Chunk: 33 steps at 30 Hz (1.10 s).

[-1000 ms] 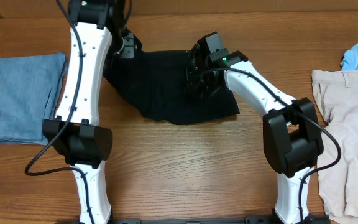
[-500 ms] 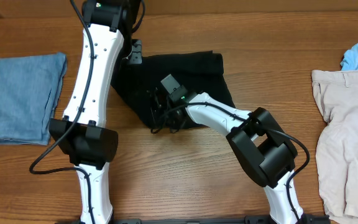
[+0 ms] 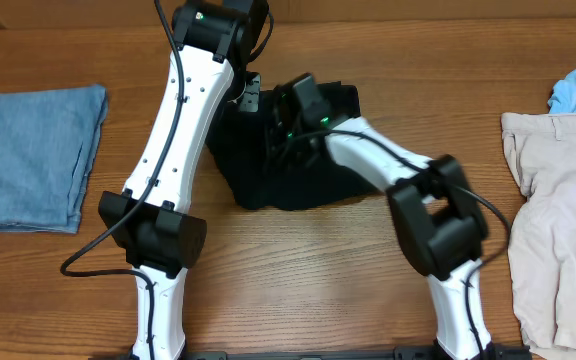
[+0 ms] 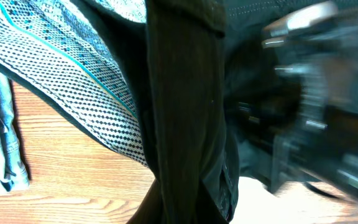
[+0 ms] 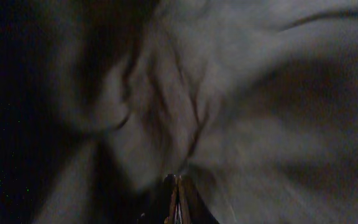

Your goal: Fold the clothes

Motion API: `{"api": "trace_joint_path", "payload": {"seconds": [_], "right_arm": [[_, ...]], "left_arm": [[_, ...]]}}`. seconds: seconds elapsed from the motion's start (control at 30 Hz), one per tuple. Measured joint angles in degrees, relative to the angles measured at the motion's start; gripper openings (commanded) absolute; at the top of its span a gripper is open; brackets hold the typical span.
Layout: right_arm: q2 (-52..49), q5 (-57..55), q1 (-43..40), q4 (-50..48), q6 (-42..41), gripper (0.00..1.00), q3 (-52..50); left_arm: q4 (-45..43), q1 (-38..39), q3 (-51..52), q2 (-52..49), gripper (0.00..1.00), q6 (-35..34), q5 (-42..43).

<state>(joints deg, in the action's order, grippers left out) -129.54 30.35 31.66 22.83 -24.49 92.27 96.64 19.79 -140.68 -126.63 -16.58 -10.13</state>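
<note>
Mid-fold: black shorts [image 3: 308,185] bunched at worktop [image 3: 318,270] centre, left fingers [image 3: 252,100] pressed together pinching its cloth, right fingers shut but empty, moving over it; next, I judge, carry 1 edge over and lay flat.

L arm [image 3: 173,130]: smooth white links, blk joint blocks, thin blk cable [image 3: 71,260] looping out on side away from black shorts [image 3: 298,190]. R arm [image 3: 393,160]: same white shell, chunky blk elbow housing [image 3: 438,215] just past shorts' edge, w/ blk cable alongside. Small green LED [image 3: 290,127] on blk wrist unit over shorts.
</note>
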Motion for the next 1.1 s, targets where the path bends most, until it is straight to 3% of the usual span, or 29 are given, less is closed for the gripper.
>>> {"api": "trace_joint_path", "payload": {"seconds": [0.07,0.2,0.37,0.43,0.8,1.1], "right_arm": [[-4.9,4.5,1.6,-3.7,-0.8,0.04,0.2],[-5.0,6.6,1.6,-1.5,-1.0,0.04,0.9],[-4.8,8.4,-10.5,-2.3,-1.5,0.04,2.5],[-4.8,8.4,-11.3,-4.8,-1.9,0.04,2.6],[-4.7,1.4,-3.7,-20.3,-5.5,0.04,2.6],[-8.0,-0.5,-1.4,-25.5,-11.3,0.04,2.7]], "left_arm": [[0.0,0.1,0.0,0.0,0.04,0.0,0.0],[0.3,0.1,0.2,0.0,0.04,0.0,0.0],[0.2,0.1,0.2,0.0,0.04,0.0,0.0],[0.2,0.1,0.2,0.0,0.04,0.0,0.6],[0.2,2.8,0.2,0.0,0.04,0.5,1.6],[0.3,6.8,0.2,0.0,0.04,0.6,1.5]]}}
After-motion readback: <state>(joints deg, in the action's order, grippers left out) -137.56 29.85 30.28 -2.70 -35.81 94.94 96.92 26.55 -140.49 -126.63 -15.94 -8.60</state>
